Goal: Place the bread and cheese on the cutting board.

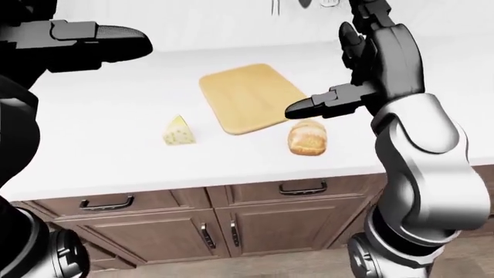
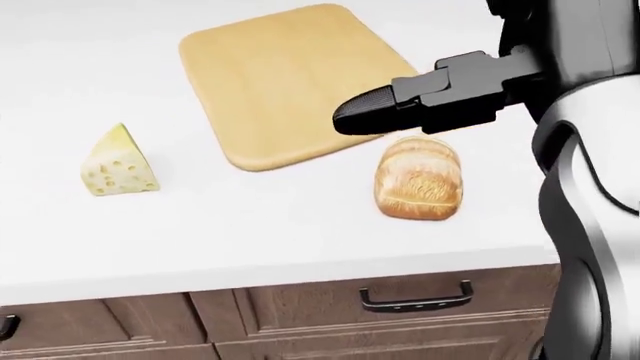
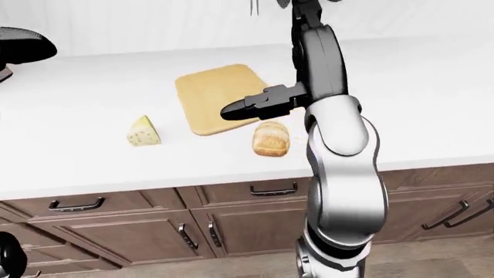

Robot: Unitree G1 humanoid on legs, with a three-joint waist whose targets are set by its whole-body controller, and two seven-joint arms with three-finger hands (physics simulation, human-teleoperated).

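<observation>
A tan cutting board [image 2: 285, 75] lies on the white counter [image 2: 250, 232]. To its lower left in the head view sits a wedge of holed yellow cheese [image 2: 118, 163]. A golden bread loaf [image 2: 418, 181] rests just off the board's lower right corner. My right hand [image 2: 362, 114] reaches in from the right with its dark fingers stretched out flat. It hovers over that corner, just above the loaf, open and holding nothing. My left hand [image 1: 116, 41] is raised at the top left of the left-eye view, well away from the cheese [image 1: 179, 132]. It is open and empty.
The counter's near edge runs along the bottom of the head view, with wooden drawers and dark handles [image 2: 415, 298] beneath. Cabinet doors [image 1: 255, 229] show lower in the eye views. Utensils [image 1: 275, 6] hang on the wall above the board.
</observation>
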